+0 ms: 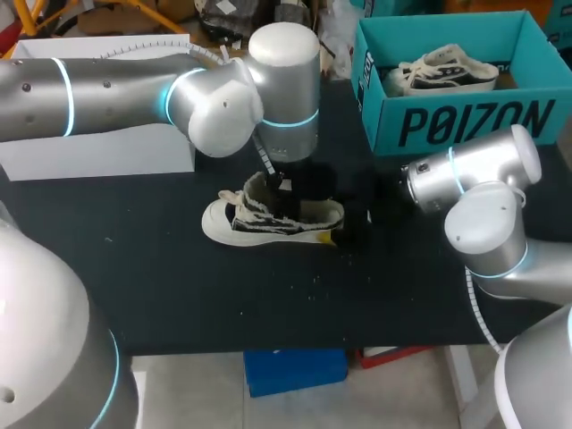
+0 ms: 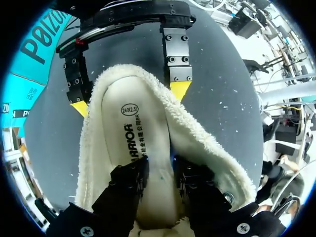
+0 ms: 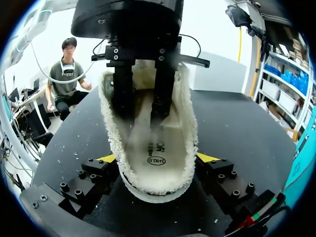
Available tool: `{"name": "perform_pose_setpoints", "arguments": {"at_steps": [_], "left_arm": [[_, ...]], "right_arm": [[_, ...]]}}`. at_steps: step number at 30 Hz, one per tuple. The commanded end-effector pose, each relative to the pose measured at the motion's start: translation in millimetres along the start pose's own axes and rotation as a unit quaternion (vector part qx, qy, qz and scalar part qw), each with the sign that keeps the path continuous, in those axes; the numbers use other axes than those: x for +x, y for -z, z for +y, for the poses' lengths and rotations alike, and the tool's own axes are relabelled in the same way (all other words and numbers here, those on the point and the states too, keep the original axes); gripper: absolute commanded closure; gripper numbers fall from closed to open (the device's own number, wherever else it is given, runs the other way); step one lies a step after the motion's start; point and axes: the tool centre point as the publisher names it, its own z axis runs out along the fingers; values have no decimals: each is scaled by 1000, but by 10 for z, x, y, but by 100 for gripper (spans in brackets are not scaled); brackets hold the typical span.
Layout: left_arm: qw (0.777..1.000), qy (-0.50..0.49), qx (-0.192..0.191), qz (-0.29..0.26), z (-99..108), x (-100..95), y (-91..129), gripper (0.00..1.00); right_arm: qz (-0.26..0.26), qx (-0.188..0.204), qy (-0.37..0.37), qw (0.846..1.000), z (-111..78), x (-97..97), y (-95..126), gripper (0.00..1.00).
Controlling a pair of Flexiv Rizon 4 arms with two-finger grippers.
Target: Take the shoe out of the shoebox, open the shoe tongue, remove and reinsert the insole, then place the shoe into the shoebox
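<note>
A cream and black shoe (image 1: 268,219) lies on its sole in the middle of the black table, toe toward my left side. Its fleece lining (image 2: 207,148) and white insole (image 2: 123,128) show from above. My left gripper (image 2: 160,180) reaches down into the shoe's mouth, its black fingers (image 2: 131,180) apart and resting on the insole, with nothing pinched between them. My right gripper (image 3: 157,159) straddles the heel, one yellow tip against the fleece collar on each side. From the head view the left gripper (image 1: 279,188) is over the shoe and the right gripper (image 1: 338,223) is at the heel.
The teal shoebox (image 1: 465,121) stands at the back right with a second shoe (image 1: 442,71) inside. A white flat box (image 1: 98,152) sits at the back left under my left arm. Small white crumbs dot the table (image 1: 179,286) in front of the shoe.
</note>
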Motion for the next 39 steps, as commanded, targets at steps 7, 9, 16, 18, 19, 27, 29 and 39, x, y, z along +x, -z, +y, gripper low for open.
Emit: {"name": "perform_pose_setpoints", "arguments": {"at_steps": [7,9,16,18,19,27,29,39], "left_arm": [[990,17,-87,-110,99,93,-232,66],[988,18,-91,-122,148,63,-259,65],[981,2,-96,-171,256,-76,-314,63],[978,-4,-106,-180,266,-131,-326,62],[977,-8,-106,-187,274,-178,-336,62],[963,-3,-106,-249,308,-347,-243,64],[961,-4,-103,-255,300,-372,-248,64],[963,-16,-95,-253,207,-424,-316,80]], "right_arm": [[0,1,-1,1000,-4,-4,-17,100],[0,1,-1,1000,-4,-4,-17,100],[0,1,-1,1000,-4,-4,-17,100],[0,1,-1,1000,-4,-4,-17,100],[0,1,-1,1000,-4,-4,-17,100],[0,1,-1,1000,-4,-4,-17,100],[0,1,-1,1000,-4,-4,-17,100],[0,1,-1,1000,-4,-4,-17,100]]}}
